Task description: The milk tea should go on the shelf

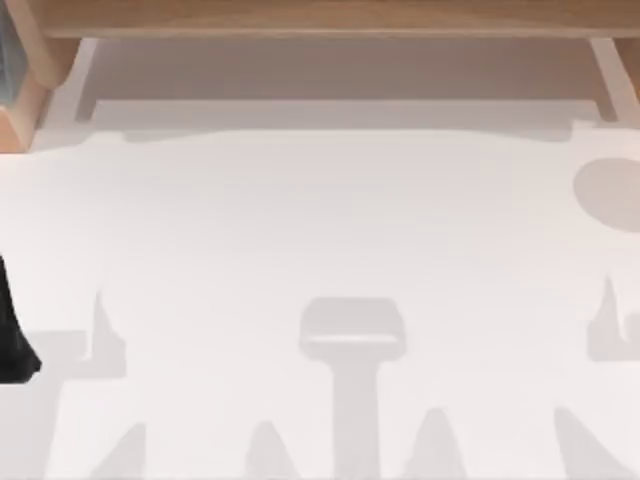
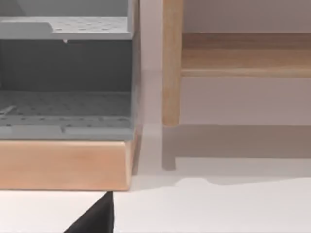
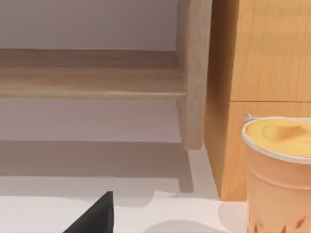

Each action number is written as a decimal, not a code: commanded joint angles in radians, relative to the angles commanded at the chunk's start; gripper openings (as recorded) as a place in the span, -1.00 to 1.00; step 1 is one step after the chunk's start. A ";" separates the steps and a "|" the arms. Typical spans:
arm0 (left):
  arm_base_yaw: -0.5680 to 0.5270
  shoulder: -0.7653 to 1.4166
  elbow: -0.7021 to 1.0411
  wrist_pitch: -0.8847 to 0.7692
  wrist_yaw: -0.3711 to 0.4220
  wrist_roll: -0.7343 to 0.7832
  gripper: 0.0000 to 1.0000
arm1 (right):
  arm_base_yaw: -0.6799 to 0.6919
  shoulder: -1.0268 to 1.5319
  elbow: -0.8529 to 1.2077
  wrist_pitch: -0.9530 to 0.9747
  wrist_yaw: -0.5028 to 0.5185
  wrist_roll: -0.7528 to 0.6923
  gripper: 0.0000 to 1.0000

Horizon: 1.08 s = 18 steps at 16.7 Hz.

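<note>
Milk tea cup (image 3: 279, 174) is standing on the white table (image 1: 320, 250), just beside a wooden block, near the shelf (image 3: 92, 80) post. You're seeing black slivers of both wrists; finger state: cannot tell.

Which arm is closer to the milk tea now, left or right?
Right, as far as I can judge. The milk tea stands just ahead of the right wrist camera, beside a wooden block. The left arm is at the table's left edge, facing the shelf.
</note>
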 joint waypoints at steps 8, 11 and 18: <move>0.000 0.000 0.000 0.000 0.000 0.000 1.00 | -0.150 0.754 0.145 0.572 -0.142 -0.013 1.00; 0.000 0.000 0.000 0.000 0.000 0.000 1.00 | -0.211 1.072 0.203 0.804 -0.197 -0.018 1.00; 0.000 0.000 0.000 0.000 0.000 0.000 1.00 | -0.324 1.645 0.307 1.219 -0.293 -0.028 1.00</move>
